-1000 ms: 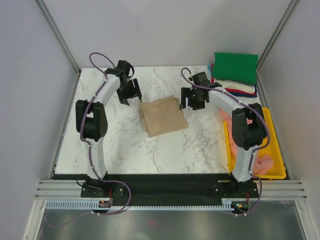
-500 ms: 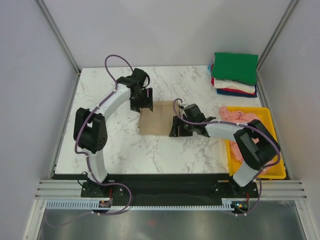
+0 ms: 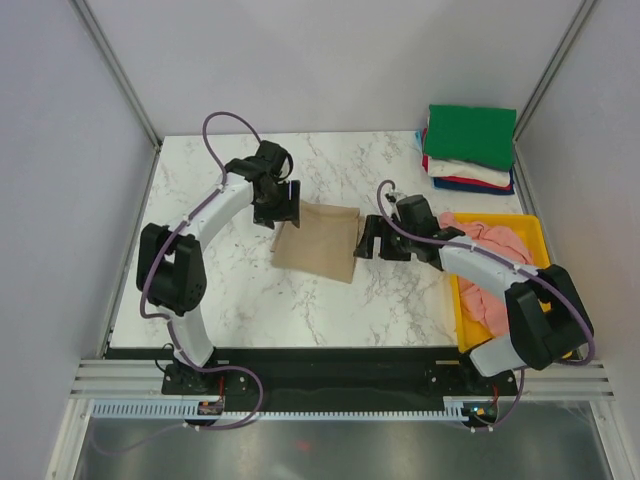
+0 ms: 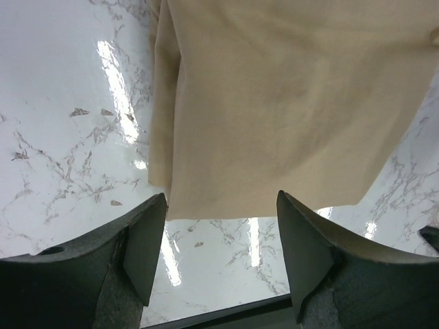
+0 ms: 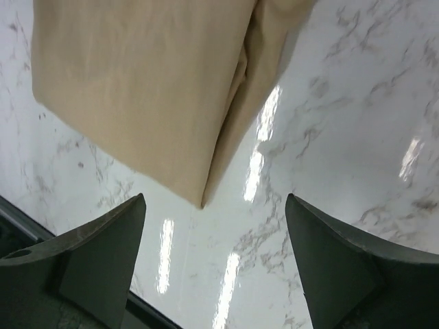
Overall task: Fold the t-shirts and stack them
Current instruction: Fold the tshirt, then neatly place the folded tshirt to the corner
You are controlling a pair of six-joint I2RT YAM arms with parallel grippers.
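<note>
Yellow tray [image 3: 457, 300] at 4 o'clock, pink t-shirts [image 3: 490, 240] heaped inside, draped over its far rim. Folded stack [image 3: 470, 165] at the 1 o'clock corner, green on top. Tan t-shirt [image 3: 318, 243] folded flat mid-table [image 3: 250, 290], marble showing on every side. Left gripper [image 3: 283, 210] at its 11 o'clock corner, right gripper [image 3: 368, 240] off its 3 o'clock edge. Both spread wide, holding nothing.

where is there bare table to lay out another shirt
Bare marble lies between the tan t-shirt and the near edge, and in the far-left corner. Crowded: folded stack far right, yellow tray along the right edge.
</note>
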